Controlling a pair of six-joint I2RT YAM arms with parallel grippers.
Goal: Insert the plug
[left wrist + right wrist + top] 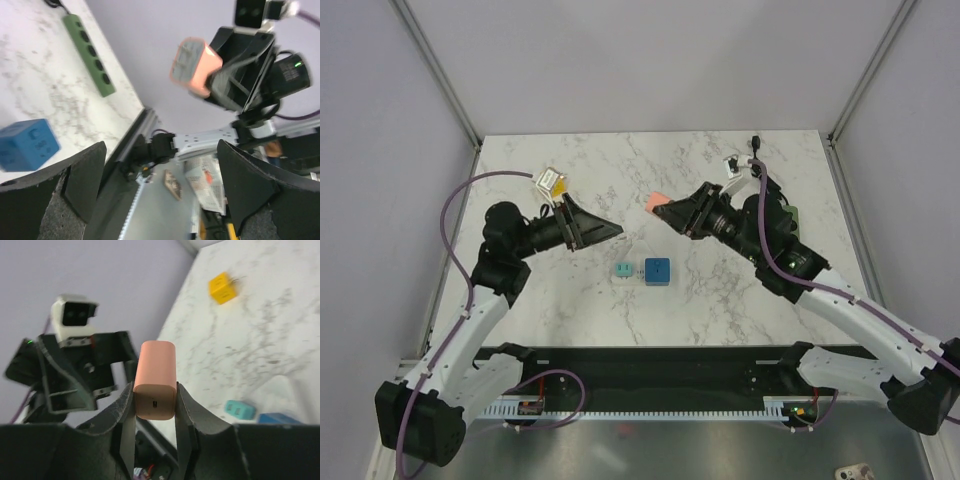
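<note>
Sitting between the fingers (185, 407) of the right gripper (156, 412), the salmon-pink plug (156, 380) is clamped on its two side faces. Its rounded end is seen projecting past the fingertips, and a small slot is shown on the face turned to the wrist camera. From above, the plug (658, 201) is held raised over the middle of the marble table (620, 320), at the tip of the right gripper (670, 212).

The left gripper (610, 232) is pointed towards it from the other side, well apart from it. Its fingers (85, 170) are spread wide and nothing is held between them; the plug (194, 65) is seen beyond the gap.

A blue block (658, 271) and a small teal block (620, 270) are set just beside each other on the table below the two grippers. A yellow block (551, 182) is placed near the far left, and a green power strip (90, 47) is laid along the table's right edge.
</note>
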